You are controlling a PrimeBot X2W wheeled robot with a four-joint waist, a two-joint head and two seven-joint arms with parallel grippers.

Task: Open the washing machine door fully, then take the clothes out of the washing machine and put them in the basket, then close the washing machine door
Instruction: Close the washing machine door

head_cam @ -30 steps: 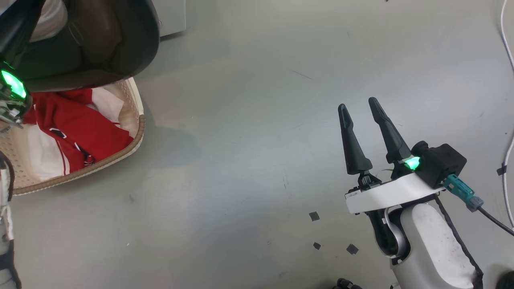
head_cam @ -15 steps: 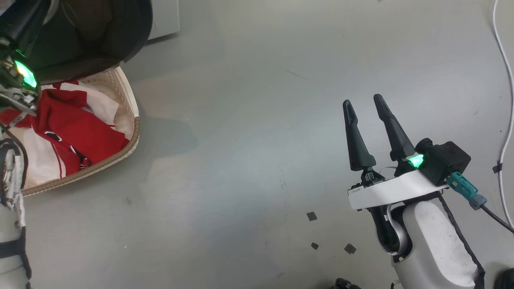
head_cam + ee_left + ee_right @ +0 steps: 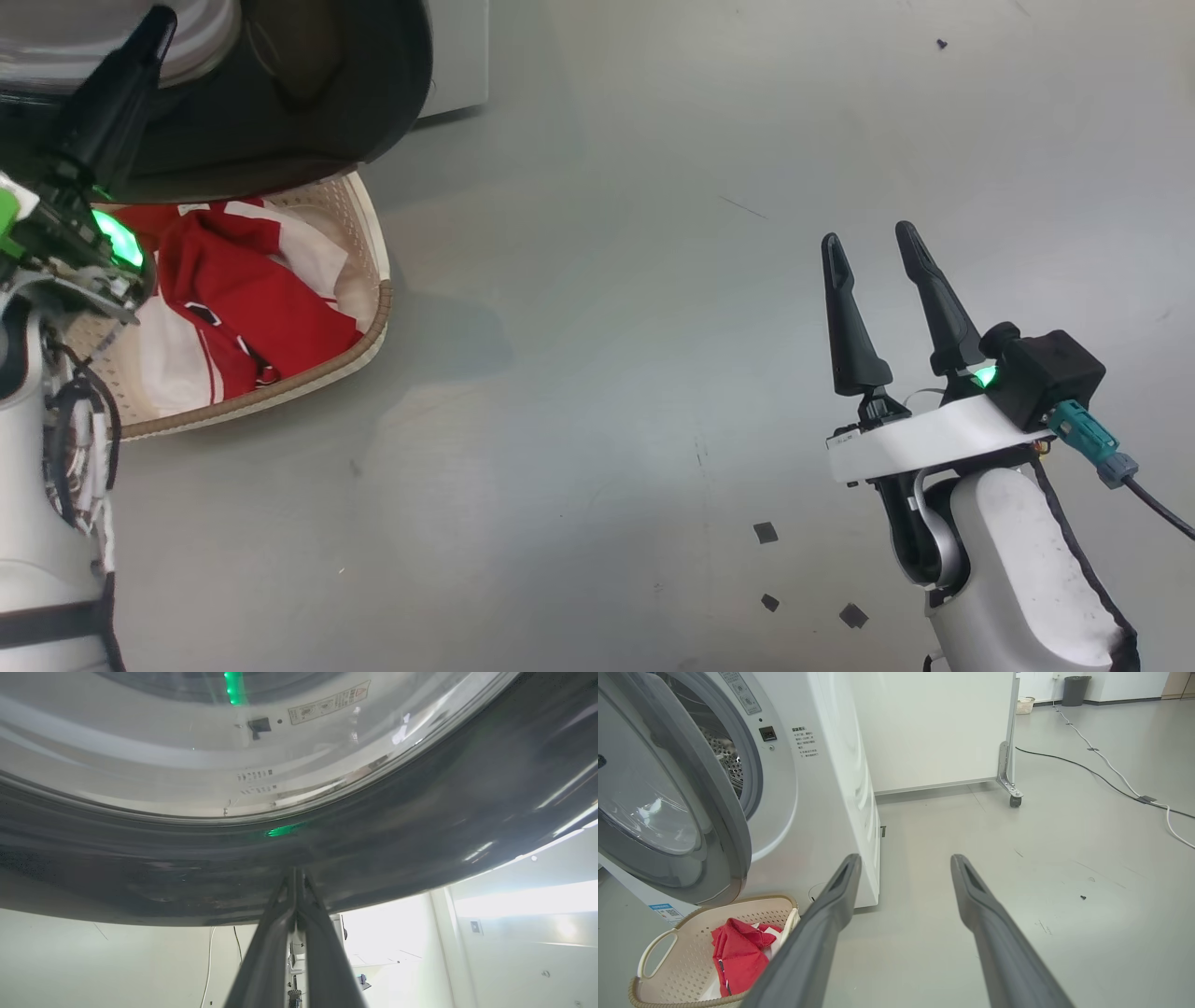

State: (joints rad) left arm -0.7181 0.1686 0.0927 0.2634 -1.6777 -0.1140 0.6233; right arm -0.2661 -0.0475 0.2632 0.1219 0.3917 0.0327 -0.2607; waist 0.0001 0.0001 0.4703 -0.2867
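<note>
light: bright, even | shadows: soft | left wrist: glare, blur

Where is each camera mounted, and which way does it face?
Head view: on the head, facing down at the floor; left claw and right claw show.
Left wrist view: left arm, along shut fingers onto the rim of the washing machine door.
Right wrist view: right arm, along open fingers toward the washing machine.
Shared: head and right wrist see the basket of clothes.
</note>
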